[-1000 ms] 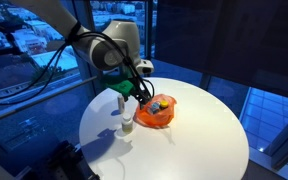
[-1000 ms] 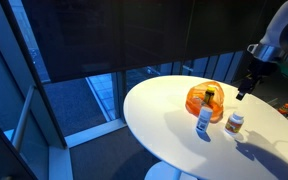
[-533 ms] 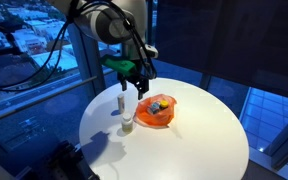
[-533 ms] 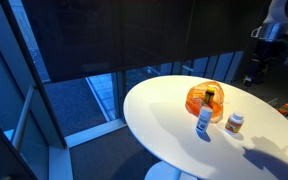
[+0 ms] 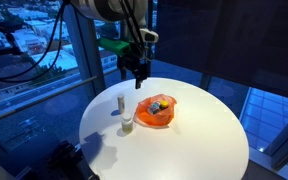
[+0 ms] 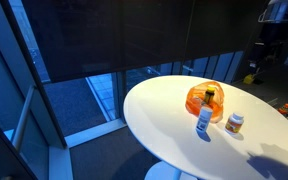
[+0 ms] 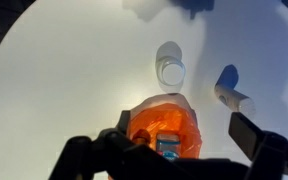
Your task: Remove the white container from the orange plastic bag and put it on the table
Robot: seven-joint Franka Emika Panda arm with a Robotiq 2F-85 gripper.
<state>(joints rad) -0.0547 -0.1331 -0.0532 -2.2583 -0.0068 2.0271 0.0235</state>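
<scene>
The orange plastic bag lies open on the round white table; it also shows in the other exterior view and the wrist view. A small item with a blue label lies inside it. A small white container stands on the table beside the bag. My gripper is open and empty. It hangs high above the table, over the bag.
A white bottle with a blue label stands on the table next to the container and the bag. Windows and a dark wall surround the table. The table edge is near.
My gripper has risen to high over the bag. The bag, container and bottle have not moved.
</scene>
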